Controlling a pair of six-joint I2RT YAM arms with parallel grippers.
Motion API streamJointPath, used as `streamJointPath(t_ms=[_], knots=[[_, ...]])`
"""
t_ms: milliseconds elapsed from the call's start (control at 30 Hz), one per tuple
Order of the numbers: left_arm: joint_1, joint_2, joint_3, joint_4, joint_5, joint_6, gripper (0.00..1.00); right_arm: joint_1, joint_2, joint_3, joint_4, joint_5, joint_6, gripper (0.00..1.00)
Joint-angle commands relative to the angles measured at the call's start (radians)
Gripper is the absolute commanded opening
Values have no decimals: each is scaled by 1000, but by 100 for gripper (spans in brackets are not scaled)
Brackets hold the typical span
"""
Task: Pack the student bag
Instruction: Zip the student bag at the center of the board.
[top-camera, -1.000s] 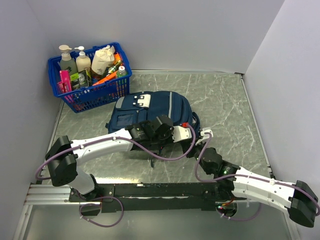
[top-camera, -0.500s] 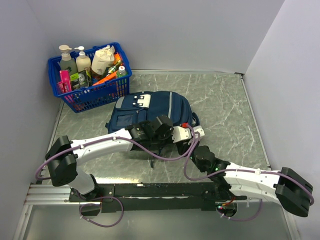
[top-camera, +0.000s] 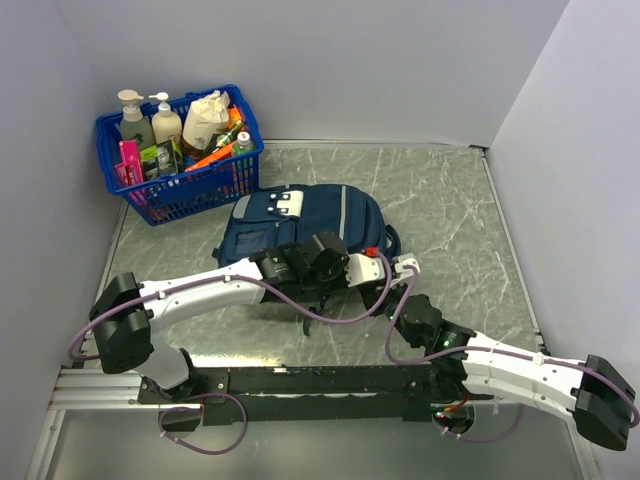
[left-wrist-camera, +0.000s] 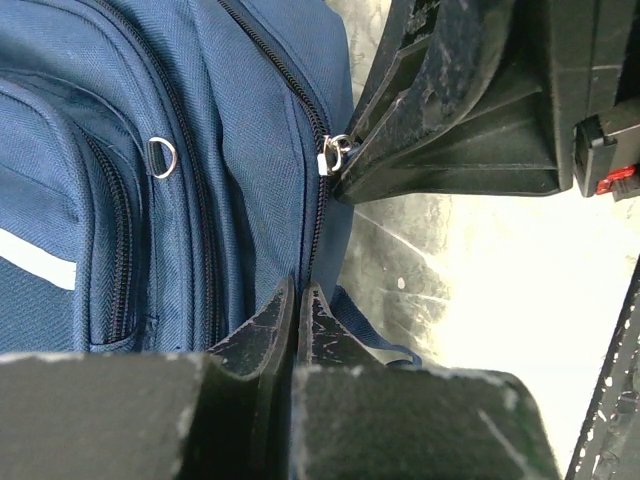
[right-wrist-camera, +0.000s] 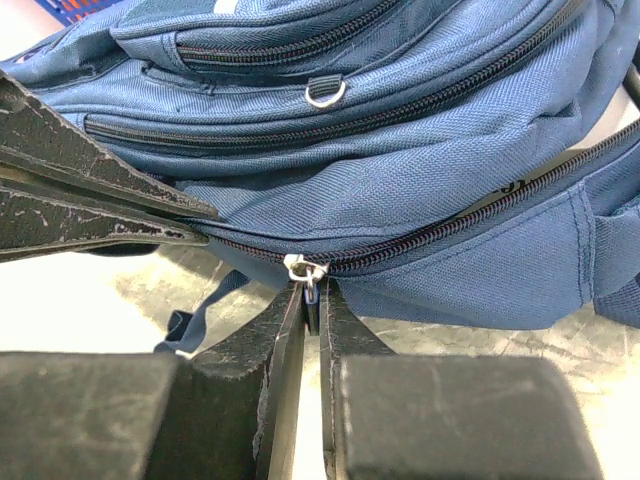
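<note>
The student bag (top-camera: 300, 215) lies flat in the middle of the table, navy with a white patch. Both grippers meet at its near right edge. My left gripper (top-camera: 358, 272) is shut, pinching the bag's fabric (left-wrist-camera: 200, 150) beside the main zipper (left-wrist-camera: 297, 290). My right gripper (right-wrist-camera: 312, 292) is shut on the silver zipper pull (right-wrist-camera: 305, 268), whose tab sits between the jaws. The zipper line (right-wrist-camera: 450, 225) running right from the pull is open. In the left wrist view the right gripper's fingers (left-wrist-camera: 450, 100) sit at the same pull (left-wrist-camera: 335, 155).
A blue plastic basket (top-camera: 190, 190) with bottles and packets stands at the back left, just beyond the bag. A loose blue strap (right-wrist-camera: 195, 315) lies on the marble table under the bag's edge. Walls close in the left, back and right sides.
The right jaws have narrowed onto the zipper pull. The right arm swung left and then back to the right. The left arm has held its pinch on the bag.
</note>
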Motion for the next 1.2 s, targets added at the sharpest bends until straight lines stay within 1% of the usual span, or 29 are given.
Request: streamJointPath(t_ms=[0,100,233,267,333,367,467,567,600,800,900,933,967,1000,1067,1100,1133,1167], knots=[[0,-59,20,65,2,-18,3,5,-32,6,-9,10,28,0],[0,-62,18,62,3,-13,3,5,-58,26,-72,1,33,0],[0,-69,-2,63,-6,2,3,-7,-90,80,-244,-7,88,0],[0,-80,-21,65,-6,13,3,-17,-98,89,-308,-16,117,0],[0,-92,-44,62,-8,33,2,-34,-124,106,-353,-28,151,0],[0,-107,-76,60,-9,42,2,-43,-134,110,-424,-42,163,0],[0,-149,-145,45,-8,68,2,-106,-141,126,-492,-101,185,0],[0,-196,-207,-7,9,94,1,-188,-135,132,-513,-196,185,0],[0,-207,-218,-51,24,126,1,-222,-130,135,-516,-215,179,0],[2,-327,-342,-139,51,195,1,-259,-101,175,-545,-249,139,0],[11,-403,-402,-199,46,209,1,-265,-96,189,-562,-255,120,0],[19,-454,-440,-238,51,214,2,-268,-101,192,-563,-263,113,0],[26,-483,-463,-256,60,223,3,-270,-105,193,-566,-267,110,0],[38,-552,-512,-269,68,229,6,-268,-113,189,-560,-292,102,0],[40,-617,-554,-285,66,225,10,-268,-133,175,-545,-324,102,0],[42,-672,-581,-283,68,214,14,-270,-136,170,-530,-377,94,0],[42,-693,-592,-262,65,200,15,-268,-138,164,-523,-417,91,0],[42,-712,-600,-242,55,154,19,-268,-136,164,-517,-450,84,0]])
